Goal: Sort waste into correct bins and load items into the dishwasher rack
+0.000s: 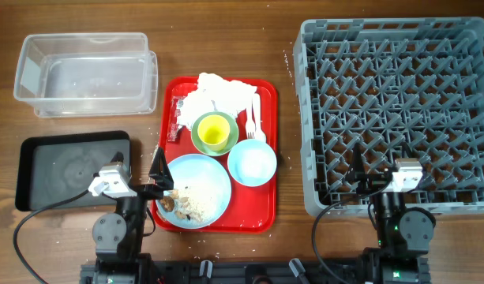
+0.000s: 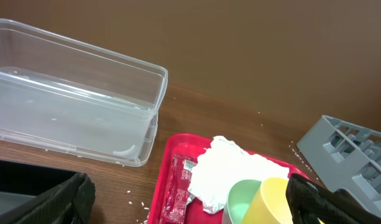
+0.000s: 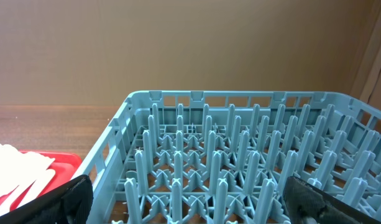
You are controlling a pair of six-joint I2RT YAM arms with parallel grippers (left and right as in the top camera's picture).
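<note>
The left claw (image 1: 160,180) and right claw (image 1: 358,177) were spread wide, empty. If the light blue plate (image 1: 204,169) on the red tray (image 1: 254,210) tipped, its rice scraps (image 1: 196,203) could spill.

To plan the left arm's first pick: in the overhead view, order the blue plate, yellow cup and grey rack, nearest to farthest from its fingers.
1. Light blue plate, right beside the left fingers.
2. Yellow cup, mid-tray.
3. Dishwasher rack, far right.

Where I'm fitting through
Bare table (image 1: 287,142) is running between the red tray (image 1: 261,207) and dishwasher rack (image 1: 392,102); upright pegs (image 3: 240,155) are blocking my low passes.
</note>
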